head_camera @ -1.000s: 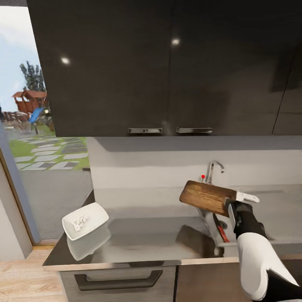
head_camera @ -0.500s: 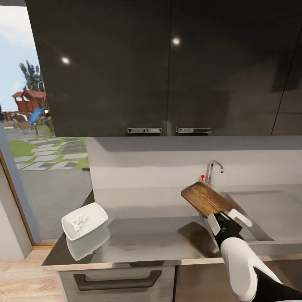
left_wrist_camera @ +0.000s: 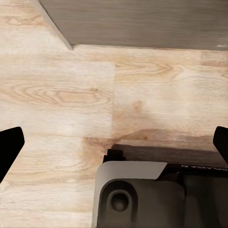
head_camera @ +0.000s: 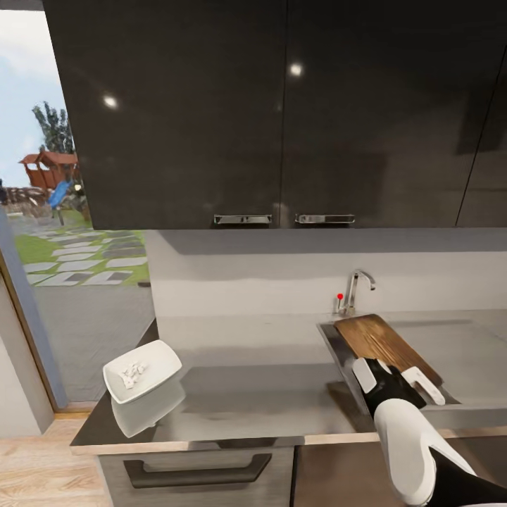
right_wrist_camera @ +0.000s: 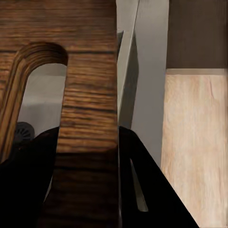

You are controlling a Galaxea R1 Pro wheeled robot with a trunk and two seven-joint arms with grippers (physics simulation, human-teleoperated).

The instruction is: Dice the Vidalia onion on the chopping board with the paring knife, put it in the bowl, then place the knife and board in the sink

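Note:
The brown wooden chopping board [head_camera: 380, 341] is held slanted above the sink [head_camera: 329, 339], its far end near the chrome tap [head_camera: 357, 285]. My right gripper [head_camera: 394, 377] is at the board's near end and shut on the grip strip beside its handle cut-out. In the right wrist view that strip of the chopping board [right_wrist_camera: 88, 123] runs between the dark fingers. The white bowl [head_camera: 158, 362] sits at the countertop's left end with white diced onion [head_camera: 132, 373] in it. The paring knife is hidden. My left gripper [left_wrist_camera: 114, 147] hangs open over the wooden floor.
The grey countertop [head_camera: 260, 394] runs from the bowl to the sink, with the drainboard [head_camera: 472, 345] on the right. Dark wall cabinets [head_camera: 282, 113] hang overhead. A window is at the left. A drawer handle [head_camera: 197, 472] is below the counter edge.
The right arm has lowered the chopping board from a tilt above the sink's rim to a place over the basin, still above the rim. The knife's red handle, seen in the sink before, is now covered.

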